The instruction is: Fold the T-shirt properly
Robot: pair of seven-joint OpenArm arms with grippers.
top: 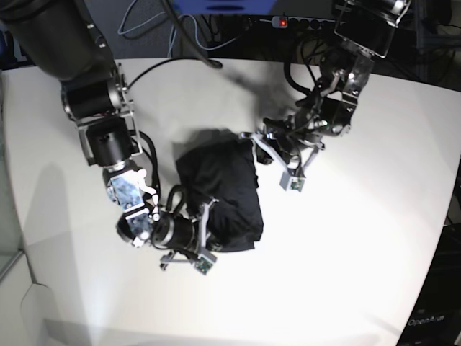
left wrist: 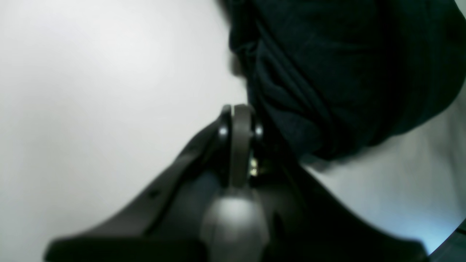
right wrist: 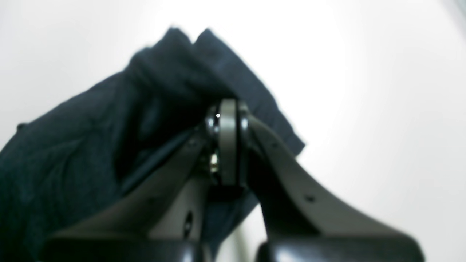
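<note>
The black T-shirt (top: 220,189) lies bunched in a compact heap in the middle of the white table (top: 360,259). My right gripper (top: 210,229) is at the heap's near left corner. In the right wrist view this gripper (right wrist: 227,109) is shut, with the T-shirt's fabric (right wrist: 72,145) wrapped around and under the fingers. My left gripper (top: 253,144) is at the heap's far right edge. In the left wrist view it (left wrist: 240,112) is shut, its tip just beside the T-shirt's (left wrist: 346,72) creased edge. No fabric shows between its pads.
A power strip with a red light (top: 288,21) and loose cables (top: 180,36) lie along the table's back edge. The table's curved left edge (top: 14,216) is near the right arm's base.
</note>
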